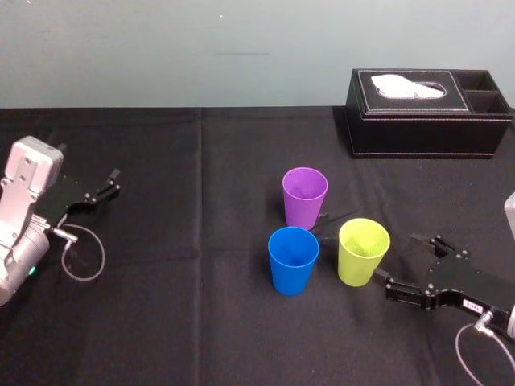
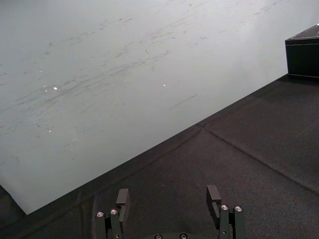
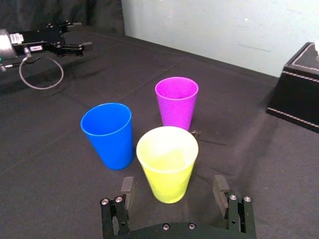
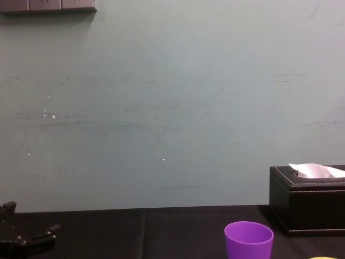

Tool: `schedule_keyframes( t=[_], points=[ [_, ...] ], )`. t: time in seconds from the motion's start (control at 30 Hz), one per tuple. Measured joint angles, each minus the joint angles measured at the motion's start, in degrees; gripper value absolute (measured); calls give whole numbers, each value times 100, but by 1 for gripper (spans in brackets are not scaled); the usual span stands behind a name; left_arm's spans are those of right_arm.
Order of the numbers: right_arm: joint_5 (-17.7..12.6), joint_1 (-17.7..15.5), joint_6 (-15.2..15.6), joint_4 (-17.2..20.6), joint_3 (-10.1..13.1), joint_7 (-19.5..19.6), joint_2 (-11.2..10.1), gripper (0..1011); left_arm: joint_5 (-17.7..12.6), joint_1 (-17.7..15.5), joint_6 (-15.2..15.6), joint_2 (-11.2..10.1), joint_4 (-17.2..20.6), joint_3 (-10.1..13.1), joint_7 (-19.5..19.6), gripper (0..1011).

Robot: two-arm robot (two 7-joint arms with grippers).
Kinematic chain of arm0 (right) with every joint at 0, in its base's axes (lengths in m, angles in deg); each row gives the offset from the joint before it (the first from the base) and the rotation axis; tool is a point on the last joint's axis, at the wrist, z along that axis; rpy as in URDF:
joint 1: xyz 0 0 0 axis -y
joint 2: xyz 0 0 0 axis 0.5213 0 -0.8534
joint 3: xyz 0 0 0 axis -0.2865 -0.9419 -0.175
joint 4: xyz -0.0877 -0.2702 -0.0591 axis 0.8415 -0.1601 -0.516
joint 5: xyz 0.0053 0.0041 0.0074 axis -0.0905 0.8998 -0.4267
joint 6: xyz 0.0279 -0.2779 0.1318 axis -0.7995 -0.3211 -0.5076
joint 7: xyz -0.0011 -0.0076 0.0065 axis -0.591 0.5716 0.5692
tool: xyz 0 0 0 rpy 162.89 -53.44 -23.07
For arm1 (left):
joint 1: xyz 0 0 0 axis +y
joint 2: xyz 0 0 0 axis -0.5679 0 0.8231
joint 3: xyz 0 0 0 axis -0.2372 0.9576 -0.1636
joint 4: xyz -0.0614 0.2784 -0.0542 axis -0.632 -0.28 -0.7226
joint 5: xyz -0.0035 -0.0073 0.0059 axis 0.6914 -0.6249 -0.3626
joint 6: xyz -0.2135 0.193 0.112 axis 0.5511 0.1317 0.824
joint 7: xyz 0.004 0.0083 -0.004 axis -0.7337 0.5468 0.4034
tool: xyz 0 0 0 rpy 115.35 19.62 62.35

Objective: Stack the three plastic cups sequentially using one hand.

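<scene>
Three plastic cups stand upright and apart in a tight cluster at mid-table. The purple cup is farthest back. The blue cup is in front of it, and the yellow-green cup is to the blue one's right. My right gripper sits low, just right of the yellow-green cup, and is open. The cup's base stands at its mouth, between the fingertips, with a gap on each side. My left gripper rests open and empty at the far left.
A black tissue box stands at the back right, behind the cups. A black cloth covers the table, and a pale wall rises behind it. A loop of cable lies by the left arm.
</scene>
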Motion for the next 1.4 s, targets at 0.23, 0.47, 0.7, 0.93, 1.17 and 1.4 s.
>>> schedule_keyframes(
  t=[0.23, 0.47, 0.7, 0.93, 1.17, 1.4],
  points=[
    [113, 49, 12, -45, -122, -60, 74, 1003, 0, 0, 0, 0, 0, 0, 0, 1011],
    [213, 91, 31, -95, -198, -58, 153, 1003, 0, 0, 0, 0, 0, 0, 0, 1011],
    [309, 137, 21, -156, -249, -58, 231, 1003, 0, 0, 0, 0, 0, 0, 0, 1011],
    [416, 233, -4, -216, -328, -58, 316, 1003, 0, 0, 0, 0, 0, 0, 0, 1012],
    [538, 351, -20, -299, -418, -70, 413, 1003, 0, 0, 0, 0, 0, 0, 0, 1011],
    [654, 463, -32, -387, -486, -71, 499, 1003, 0, 0, 0, 0, 0, 0, 0, 1011]
  ],
)
